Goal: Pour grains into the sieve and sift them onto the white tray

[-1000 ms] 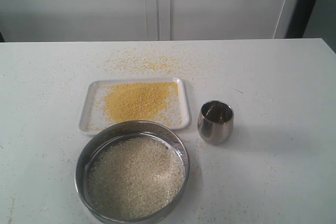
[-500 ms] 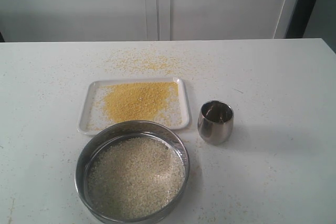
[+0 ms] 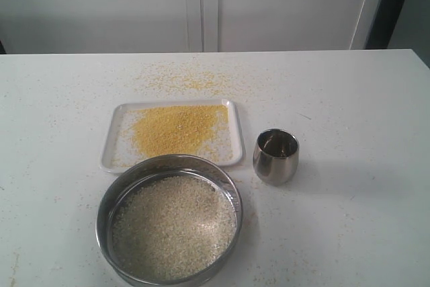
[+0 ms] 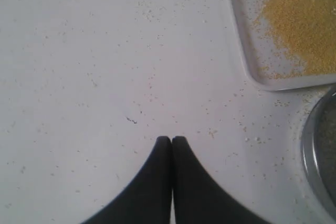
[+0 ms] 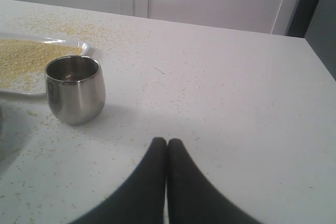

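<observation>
Where whitish grains [image 3: 173,228] lie, the round steel sieve [image 3: 102,223] gleams.

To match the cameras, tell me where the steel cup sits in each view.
Exterior: steel cup, upright, right of the white tray.
Left wrist: not in it.
Right wrist: steel cup beside the tray's corner.
Shared landmark: the white tray with its yellow heap, in all three.

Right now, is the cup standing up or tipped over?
Standing up. The cup rests on its base, open mouth facing up, beside the tray.
</observation>
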Available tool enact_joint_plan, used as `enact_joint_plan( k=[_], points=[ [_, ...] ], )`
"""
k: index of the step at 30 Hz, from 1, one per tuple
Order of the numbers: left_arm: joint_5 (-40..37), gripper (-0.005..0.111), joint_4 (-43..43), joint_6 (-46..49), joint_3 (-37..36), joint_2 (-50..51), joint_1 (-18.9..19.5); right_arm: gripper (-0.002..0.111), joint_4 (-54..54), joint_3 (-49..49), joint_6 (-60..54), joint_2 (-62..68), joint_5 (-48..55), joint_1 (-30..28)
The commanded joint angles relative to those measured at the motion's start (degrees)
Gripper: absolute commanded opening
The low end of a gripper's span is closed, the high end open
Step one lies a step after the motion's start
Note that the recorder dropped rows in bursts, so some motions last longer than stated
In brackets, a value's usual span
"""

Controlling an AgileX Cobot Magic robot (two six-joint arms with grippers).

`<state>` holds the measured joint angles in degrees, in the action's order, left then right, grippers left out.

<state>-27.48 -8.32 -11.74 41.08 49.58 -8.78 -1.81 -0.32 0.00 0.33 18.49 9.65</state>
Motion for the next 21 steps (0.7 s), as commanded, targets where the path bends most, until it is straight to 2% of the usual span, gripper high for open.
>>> enact_joint_plan(
  k=[1, 8, 21],
  points=[
    [1.02, 0.000, 2.35, 10.82, -3.79, -6.61, 0.17, 0.000, 0.04, 0.32, 0.00, -0.33, -0.49, -0.46],
    [2.77, 0.000, 3.36, 13.71, -9.22, -15.77, 0.17, 0.000, 0.04, 0.32, 0.00, -0.33, -0.49, -0.46],
    [8.01, 0.000, 7.18, 13.71, -19.73, -33.12, 5.96, 0.000, 0.04, 0.32, 0.00, -0.33, -0.38, -0.46]
  ],
)
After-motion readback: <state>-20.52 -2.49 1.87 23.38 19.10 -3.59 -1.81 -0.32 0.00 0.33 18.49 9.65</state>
